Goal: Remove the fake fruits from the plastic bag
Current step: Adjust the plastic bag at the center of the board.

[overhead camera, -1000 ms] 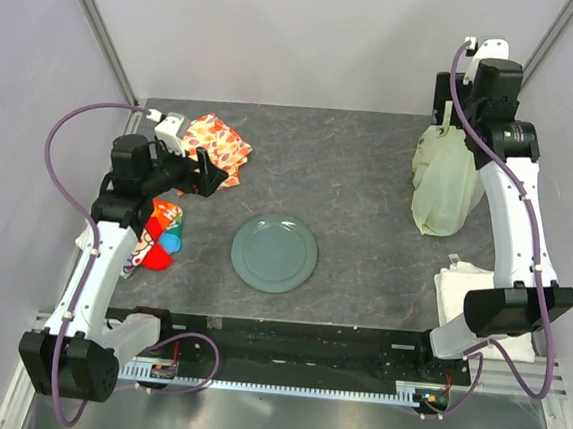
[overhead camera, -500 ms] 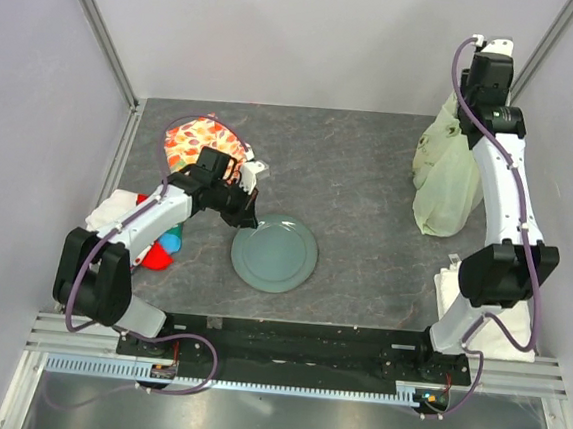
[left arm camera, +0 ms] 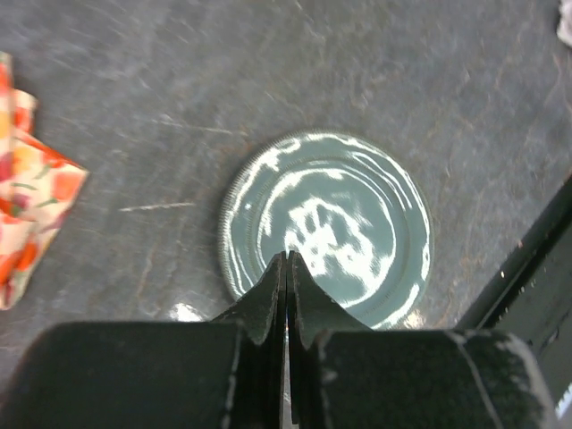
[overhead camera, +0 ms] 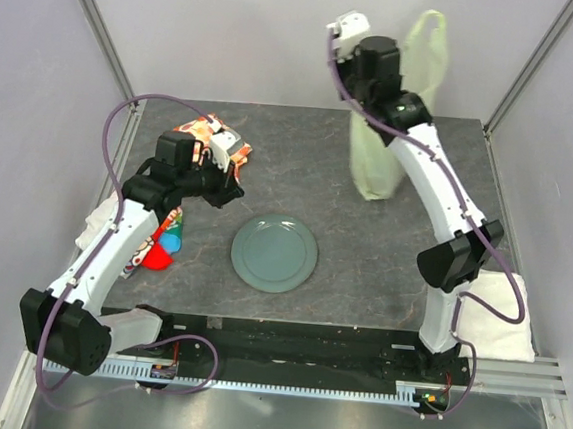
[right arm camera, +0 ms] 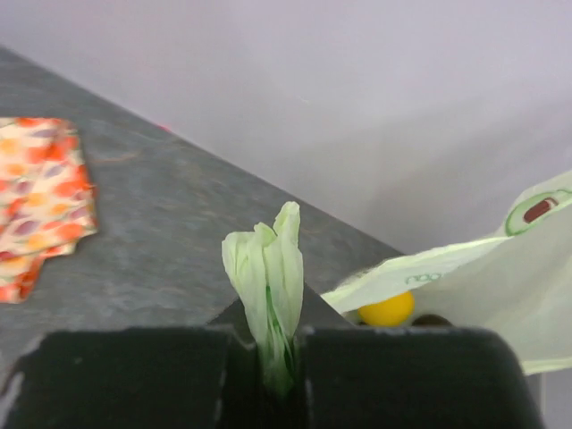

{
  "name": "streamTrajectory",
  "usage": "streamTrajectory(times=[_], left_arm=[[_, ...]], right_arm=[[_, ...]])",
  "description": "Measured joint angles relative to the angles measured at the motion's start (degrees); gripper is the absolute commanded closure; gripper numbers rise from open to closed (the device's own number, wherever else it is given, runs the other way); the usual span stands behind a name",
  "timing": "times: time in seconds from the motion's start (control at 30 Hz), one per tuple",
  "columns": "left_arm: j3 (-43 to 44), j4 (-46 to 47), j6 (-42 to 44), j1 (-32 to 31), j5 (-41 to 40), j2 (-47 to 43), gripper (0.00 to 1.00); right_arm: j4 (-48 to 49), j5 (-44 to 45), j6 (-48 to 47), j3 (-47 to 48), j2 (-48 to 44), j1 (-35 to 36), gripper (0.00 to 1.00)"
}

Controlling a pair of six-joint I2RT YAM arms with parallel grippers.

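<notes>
My right gripper (overhead camera: 368,86) is shut on a gathered fold of the pale green plastic bag (overhead camera: 374,162), which hangs lifted over the back of the table with a handle loop (overhead camera: 427,46) standing up. In the right wrist view the fold (right arm camera: 273,268) sticks up between the shut fingers of the gripper (right arm camera: 279,353). A yellow fake fruit (right arm camera: 386,309) and a dark one (right arm camera: 432,319) show inside the bag's mouth. My left gripper (overhead camera: 224,189) is shut and empty, left of the grey-green plate (overhead camera: 274,254). In the left wrist view its closed tips (left arm camera: 286,261) hover over the plate's rim (left arm camera: 234,214).
An orange leaf-patterned cloth (overhead camera: 211,133) lies at the back left. Red and blue toy items (overhead camera: 163,246) sit under the left arm. White folded towels lie at the left edge (overhead camera: 100,220) and front right (overhead camera: 507,314). Walls enclose the table.
The right gripper closed on the bag and carried it up and to the left, toward the table's middle back. The left gripper shut and drew back from the plate's edge.
</notes>
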Motion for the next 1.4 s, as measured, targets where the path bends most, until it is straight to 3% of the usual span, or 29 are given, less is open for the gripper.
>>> streamTrajectory(times=[0.13,0.23,0.37,0.53,0.73,0.8,0.97,1.07,1.17,1.4], left_arm=[[1.9,1.0,-2.6,1.0,-1.7,-0.2,0.89],[2.4,1.2,-4.5,1.0,-2.6,-0.1,0.73],[4.2,1.3,-6.5,1.2,-3.5,0.4,0.47],[9.1,1.2,-7.6,1.5,-4.2,3.0,0.33],[23.6,1.0,-7.8,1.6,-4.4,12.2,0.30],[30.2,1.3,-8.1,1.6,-4.2,17.2,0.21],[50.4,0.9,-10.1,1.6,-2.1,34.1,0.11],[64.8,1.8,-11.7,1.7,-0.5,46.8,0.10],[70.0,3.9,-14.1,1.7,0.8,55.2,0.10],[71.0,9.0,-21.7,1.0,2.6,66.2,0.09]], right_arm=[[4.2,-3.3,-3.9,-2.0,-1.5,8.5,1.00],[7.6,-2.6,-6.8,-9.7,-6.3,10.2,1.00],[12.3,1.1,-10.1,-27.8,-14.8,7.4,1.00],[13.2,4.1,-10.9,-42.2,-15.7,0.1,1.00],[13.6,6.5,-10.9,-40.4,-12.3,-5.5,1.00],[13.7,7.1,-10.9,-34.7,-9.9,-6.1,1.00],[14.7,4.2,-10.3,-20.9,-5.7,-6.0,1.00],[15.3,1.6,-9.7,-18.3,-6.3,-5.1,1.00],[15.5,-0.2,-9.7,-20.6,-8.5,-3.6,1.00],[12.3,-3.1,-9.8,-33.5,-17.0,1.9,1.00]])
